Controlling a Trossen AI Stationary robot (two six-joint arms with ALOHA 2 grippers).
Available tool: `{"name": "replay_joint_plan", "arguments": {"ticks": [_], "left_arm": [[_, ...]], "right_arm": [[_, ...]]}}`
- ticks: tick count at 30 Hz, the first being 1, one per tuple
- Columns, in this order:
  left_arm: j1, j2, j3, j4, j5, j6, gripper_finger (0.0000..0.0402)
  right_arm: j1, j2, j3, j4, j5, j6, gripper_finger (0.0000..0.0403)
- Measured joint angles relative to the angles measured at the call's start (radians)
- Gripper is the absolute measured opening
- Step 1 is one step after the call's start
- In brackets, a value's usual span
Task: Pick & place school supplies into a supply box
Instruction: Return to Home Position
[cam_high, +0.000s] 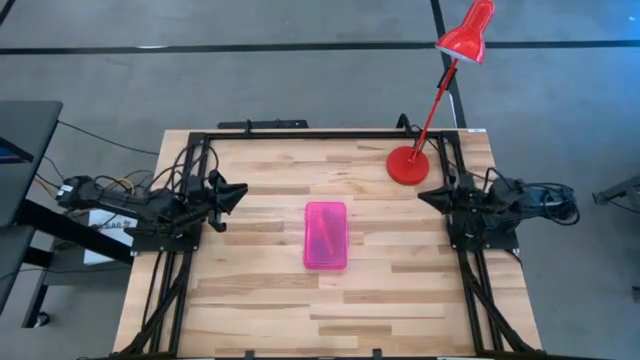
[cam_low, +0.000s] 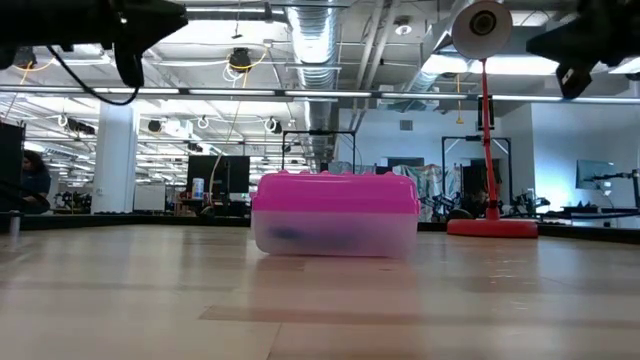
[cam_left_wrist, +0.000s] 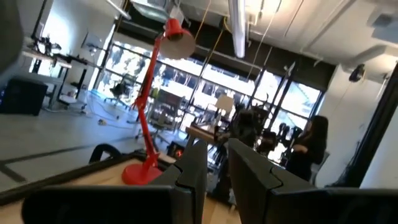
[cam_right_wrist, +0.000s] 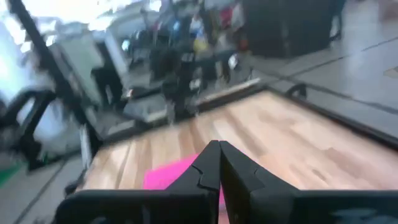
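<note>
High view: box (cam_high: 325, 235) (closed) between grippers (cam_high: 236, 193) (cam_high: 427, 197)

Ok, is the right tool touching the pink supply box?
Apart. The high view shows the right tool at the right edge of the table, with bare wood between it and the pink supply box.

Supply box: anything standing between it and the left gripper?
Nothing visible: only bare table lies between the supply box and the left gripper. The red lamp stands across the table, near the right gripper.
</note>
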Motion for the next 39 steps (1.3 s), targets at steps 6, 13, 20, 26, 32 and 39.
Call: {"name": "replay_joint_plan", "arguments": {"ticks": [6,13,20,26,32,39], "left_arm": [[0.000,0.000,-0.035,-0.001,0.000,-0.044,0.0059],[0.000,-0.001,-0.087,0.033,0.002,-0.059,0.0059],[-0.001,0.000,-0.131,0.081,0.001,-0.082,0.0059],[-0.001,0.002,-0.131,0.065,-0.010,-0.080,0.0059],[-0.001,0.002,-0.131,0.013,-0.009,-0.146,0.0059],[0.001,0.002,-0.131,-0.177,-0.093,-0.318,0.0059]], "right_arm": [[-0.041,0.000,-0.090,0.171,-0.009,0.035,0.0001],[-0.063,-0.002,-0.210,0.286,-0.048,0.052,0.0001],[-0.064,-0.002,-0.297,0.402,-0.088,0.098,0.0001],[-0.064,-0.001,-0.343,0.469,-0.088,0.120,0.0001],[-0.064,0.000,-0.343,0.467,-0.085,0.107,0.0001],[-0.064,0.000,-0.343,0.467,-0.080,0.105,0.0001]]}}
